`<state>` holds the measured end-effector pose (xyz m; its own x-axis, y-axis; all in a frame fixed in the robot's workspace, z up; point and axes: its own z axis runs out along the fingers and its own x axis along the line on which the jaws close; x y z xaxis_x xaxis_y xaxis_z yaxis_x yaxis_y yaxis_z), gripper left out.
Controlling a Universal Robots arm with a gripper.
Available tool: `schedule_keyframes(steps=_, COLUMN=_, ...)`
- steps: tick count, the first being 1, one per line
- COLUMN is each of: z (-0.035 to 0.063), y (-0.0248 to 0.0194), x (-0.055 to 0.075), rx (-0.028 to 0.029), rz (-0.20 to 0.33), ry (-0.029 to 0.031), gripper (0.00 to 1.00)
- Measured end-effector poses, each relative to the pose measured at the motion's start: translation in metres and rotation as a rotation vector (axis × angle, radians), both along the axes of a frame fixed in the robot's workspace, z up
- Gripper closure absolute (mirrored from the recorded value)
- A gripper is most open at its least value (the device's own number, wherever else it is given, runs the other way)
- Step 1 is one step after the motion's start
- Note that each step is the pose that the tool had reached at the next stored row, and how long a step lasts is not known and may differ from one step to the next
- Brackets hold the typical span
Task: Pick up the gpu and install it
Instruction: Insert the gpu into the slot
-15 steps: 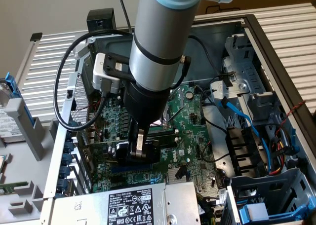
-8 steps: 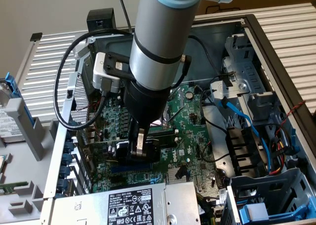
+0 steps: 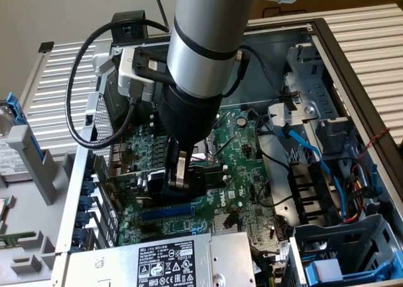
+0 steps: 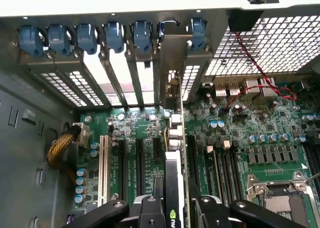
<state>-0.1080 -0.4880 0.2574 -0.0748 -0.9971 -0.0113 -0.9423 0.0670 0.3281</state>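
Observation:
The gpu (image 4: 173,180) stands on edge over the black expansion slots of the green motherboard (image 4: 260,138). Its silver end bracket (image 4: 172,53) rests against the rear slot openings of the case. My gripper (image 4: 176,210) is shut on the card's upper edge, one black finger (image 4: 150,210) on each side. In the exterior view the gripper (image 3: 178,183) reaches straight down into the open case. There the gpu's black fan shroud (image 3: 204,177) shows beside it, low on the motherboard (image 3: 245,161). Whether the gold edge connector sits fully in its slot is hidden.
Blue slot clips (image 4: 87,38) line the case's rear wall. A white slot (image 4: 104,163) and a yellow braided cable (image 4: 60,148) lie to one side, the CPU socket (image 4: 280,198) to the other. The power supply (image 3: 170,262), drive cage (image 3: 334,249) and blue cables (image 3: 315,155) crowd the case.

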Motion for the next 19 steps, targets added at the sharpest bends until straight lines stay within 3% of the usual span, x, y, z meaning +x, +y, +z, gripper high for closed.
schedule_keyframes(steps=6, z=0.0001, y=-0.0004, x=0.002, rx=0.0006, rz=0.000, ry=0.0006, gripper=0.71)
schedule_keyframes(steps=15, z=0.0002, y=-0.0035, x=0.013, rx=0.0090, rz=0.000, ry=0.0014, gripper=0.71)
schedule_keyframes(steps=19, z=0.0032, y=-0.0053, x=0.017, rx=0.0112, rz=0.000, ry=0.0092, gripper=0.71)
